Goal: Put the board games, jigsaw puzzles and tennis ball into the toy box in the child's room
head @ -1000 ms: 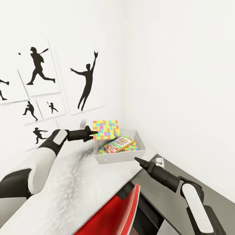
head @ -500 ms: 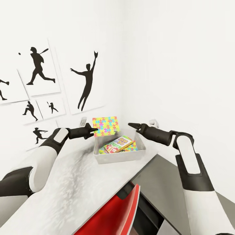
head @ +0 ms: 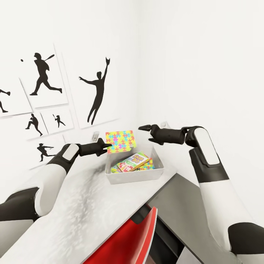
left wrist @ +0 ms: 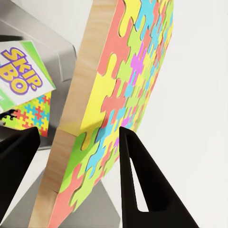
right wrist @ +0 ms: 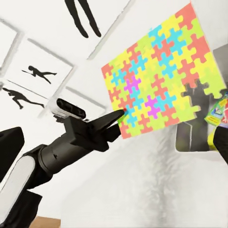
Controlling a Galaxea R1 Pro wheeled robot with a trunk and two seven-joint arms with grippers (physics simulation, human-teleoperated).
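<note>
1. Since the earlier frames my right arm has swung up from the low dark cabinet side and now reaches across above the toy box; the left arm has barely shifted.
2. Left gripper: fingers clamped on one edge of a jigsaw puzzle, one finger on each face. The puzzle is held upright in the air over the toy box's far-left rim, not touching it.
3. Right gripper: its dark tips point at the held puzzle's upper right corner, near it but apart. Its fingers are parted.
4. The toy box sits at the worktop's far corner, against both walls.
5. Inside the toy box: the Skip-Bo board game lies tilted, resting on a second jigsaw puzzle that shows under its right end.
6. Wall left of the worktop carries black baseball silhouette pictures.
7. A red chair back stands at the worktop's near edge.
</note>
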